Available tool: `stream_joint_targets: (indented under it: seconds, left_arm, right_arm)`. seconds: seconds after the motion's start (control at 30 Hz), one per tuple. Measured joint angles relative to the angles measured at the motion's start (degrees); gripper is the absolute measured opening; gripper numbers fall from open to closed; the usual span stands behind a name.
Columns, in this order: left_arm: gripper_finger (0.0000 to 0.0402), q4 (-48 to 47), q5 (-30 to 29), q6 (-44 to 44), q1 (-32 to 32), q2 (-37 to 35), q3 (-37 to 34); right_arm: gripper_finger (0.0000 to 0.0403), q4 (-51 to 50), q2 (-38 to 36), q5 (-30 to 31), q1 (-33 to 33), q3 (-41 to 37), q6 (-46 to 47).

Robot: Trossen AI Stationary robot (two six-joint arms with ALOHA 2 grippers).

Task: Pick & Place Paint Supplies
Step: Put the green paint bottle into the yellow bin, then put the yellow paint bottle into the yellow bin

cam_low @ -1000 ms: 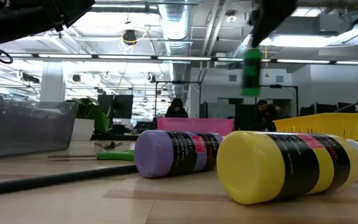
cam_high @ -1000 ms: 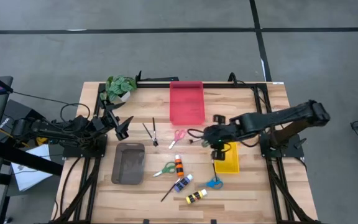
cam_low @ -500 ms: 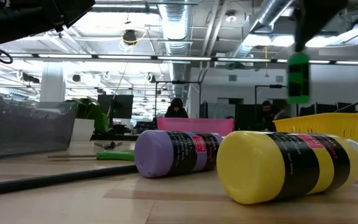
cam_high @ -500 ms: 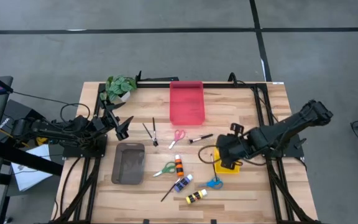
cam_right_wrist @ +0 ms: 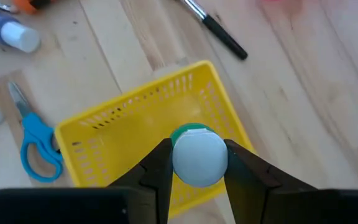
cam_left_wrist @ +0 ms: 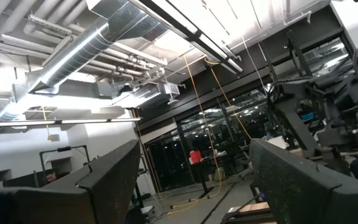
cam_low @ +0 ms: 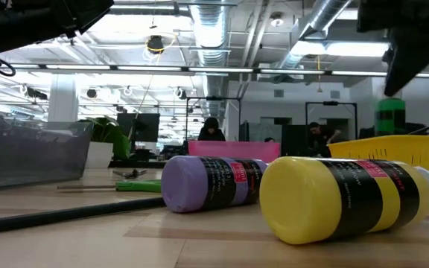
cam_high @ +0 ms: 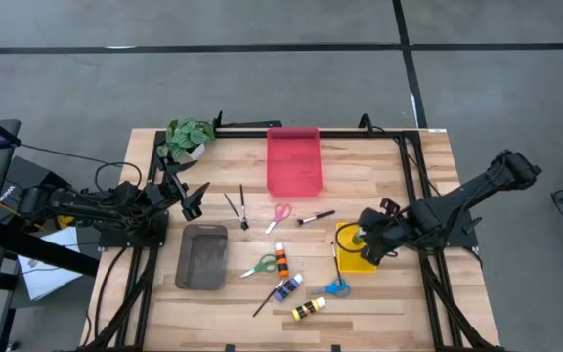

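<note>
No legible text in any view. Yellow bottle (cam_low: 345,199) and purple bottle (cam_low: 213,183), lying on the table nearest the low camera, each carry a black label band with small red and white print, too blurred to read. No signs or numbers legible in the room behind.
</note>
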Motion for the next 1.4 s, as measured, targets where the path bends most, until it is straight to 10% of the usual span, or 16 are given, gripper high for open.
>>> stream_joint_targets:
  seconds: [1.07, 1.4]
  left_arm:
    - [0.0298, 0.0, 0.0, 0.0, 0.0, 0.0, 0.0]
    - [0.0298, -0.1, 0.0, 0.0, 0.0, 0.0, 0.0]
  right_arm:
    - [0.0109, 6.8, 2.0, -4.9, -4.6, -5.5, -6.7]
    - [0.0231, 7.1, 2.0, -3.5, -4.6, -5.5, -6.7]
